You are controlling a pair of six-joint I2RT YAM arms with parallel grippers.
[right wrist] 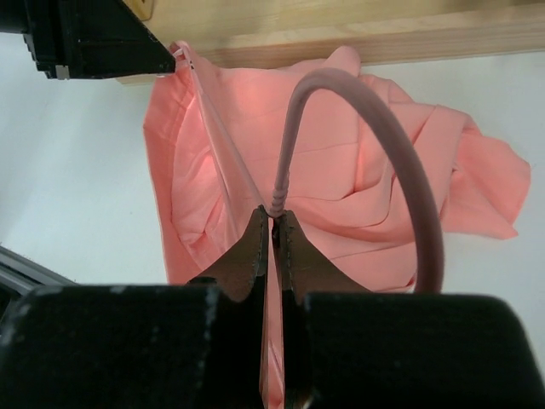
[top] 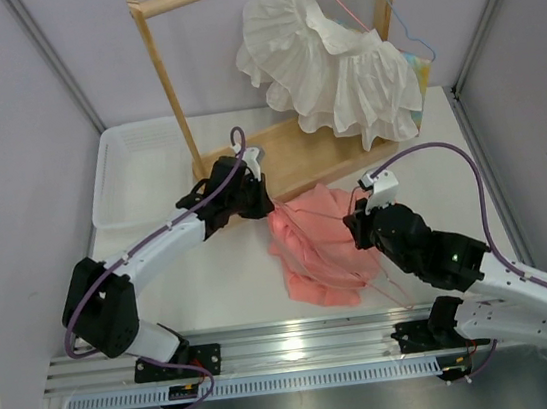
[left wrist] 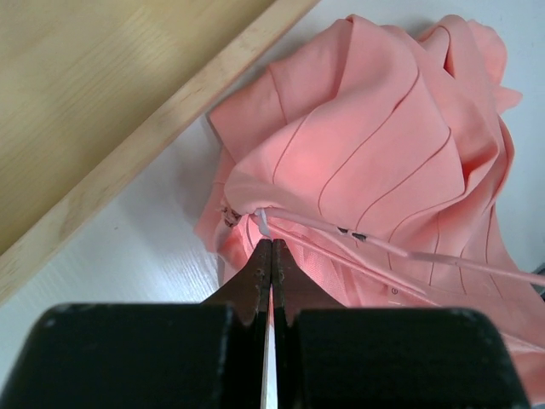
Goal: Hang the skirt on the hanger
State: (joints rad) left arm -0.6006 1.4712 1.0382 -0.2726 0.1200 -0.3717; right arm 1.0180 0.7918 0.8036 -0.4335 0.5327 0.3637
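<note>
The skirt (top: 315,249) lies crumpled on the white desk (top: 233,280), just in front of the wooden rack (top: 293,162) and between the two arms. Its pleat lines show clearly in the left wrist view, where the cloth (left wrist: 383,145) fills the space just beyond the fingertips.

The left fingers (top: 261,203) are pressed together with no gap. They pinch one end of the thin pale-pink hanger (left wrist: 400,250) right at the skirt's far left edge, next to the rack's base board. From the tips (left wrist: 266,260) the wire runs off to the right above the folds. Whether a bit of cloth is caught in the pinch as well cannot be told.

The right fingers (top: 355,222) sit at the skirt's right side and are also closed. They are clamped on the twisted neck of the hanger (right wrist: 428,230), whose long hook arches up and over in front of that wrist camera. Below and beyond these fingertips (right wrist: 260,234) the skirt (right wrist: 341,153) lies rumpled over the desk, and one arm of the hanger slants away from them to the left fingers in the upper left corner.

So the hanger is held at two points — neck and one end — up above the skirt.

On the rack hang a white ruffled garment (top: 336,65) and a light-blue hanger (top: 398,17). A white basket (top: 138,172) stands at the left of the desk.
</note>
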